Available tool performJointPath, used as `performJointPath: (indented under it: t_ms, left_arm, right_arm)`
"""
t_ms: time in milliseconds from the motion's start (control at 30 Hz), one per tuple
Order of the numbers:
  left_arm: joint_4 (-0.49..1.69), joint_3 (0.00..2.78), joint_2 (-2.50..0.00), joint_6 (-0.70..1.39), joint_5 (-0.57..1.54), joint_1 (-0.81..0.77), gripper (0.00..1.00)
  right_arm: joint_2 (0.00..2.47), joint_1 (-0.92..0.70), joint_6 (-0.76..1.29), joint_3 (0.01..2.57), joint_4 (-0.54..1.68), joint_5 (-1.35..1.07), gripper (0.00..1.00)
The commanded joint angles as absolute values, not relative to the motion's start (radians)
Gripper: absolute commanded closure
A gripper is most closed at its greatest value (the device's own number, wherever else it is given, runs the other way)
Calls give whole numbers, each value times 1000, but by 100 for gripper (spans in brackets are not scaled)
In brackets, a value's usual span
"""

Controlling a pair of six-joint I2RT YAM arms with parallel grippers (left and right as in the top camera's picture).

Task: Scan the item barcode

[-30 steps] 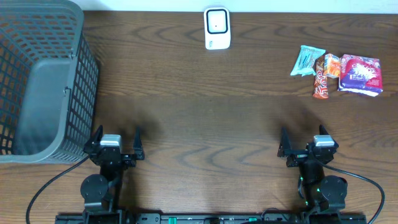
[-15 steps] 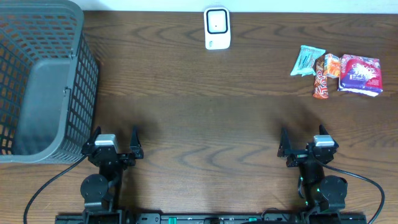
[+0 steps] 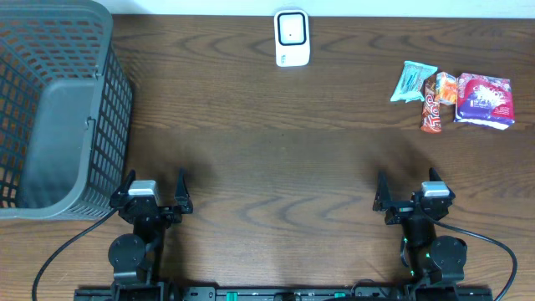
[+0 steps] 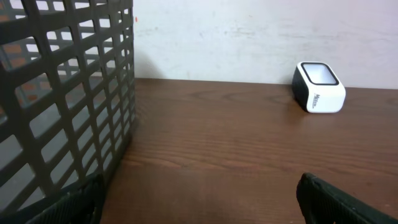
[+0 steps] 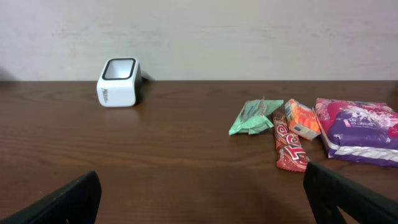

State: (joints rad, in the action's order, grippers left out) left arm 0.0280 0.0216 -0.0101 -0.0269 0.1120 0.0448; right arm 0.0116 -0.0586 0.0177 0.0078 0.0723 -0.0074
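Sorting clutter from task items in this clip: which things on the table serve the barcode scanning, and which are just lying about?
For the job: white scanner; green packet, orange packet, red bar, purple pack, any of which may be the item to scan.
Lying about: grey basket, which scanning alone seems not to need.

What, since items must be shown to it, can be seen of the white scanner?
The white scanner is a small rounded box, seemingly glossy plastic, with a dark-framed window on top and small dark lettering on one side. It stands upright at the far middle of the wooden table, near the wall, touching nothing else.
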Motion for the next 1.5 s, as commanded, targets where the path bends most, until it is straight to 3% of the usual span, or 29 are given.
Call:
performJointPath:
  t_ms: [0, 1467]
  left_arm:
    - [63, 4, -1, -49, 115, 49, 2]
    - [65, 4, -4, -40, 93, 49, 2]
  right_arm:
    - [6, -58, 29, 5, 76, -9, 1]
    - [6, -58, 29, 5, 75, -9, 1]
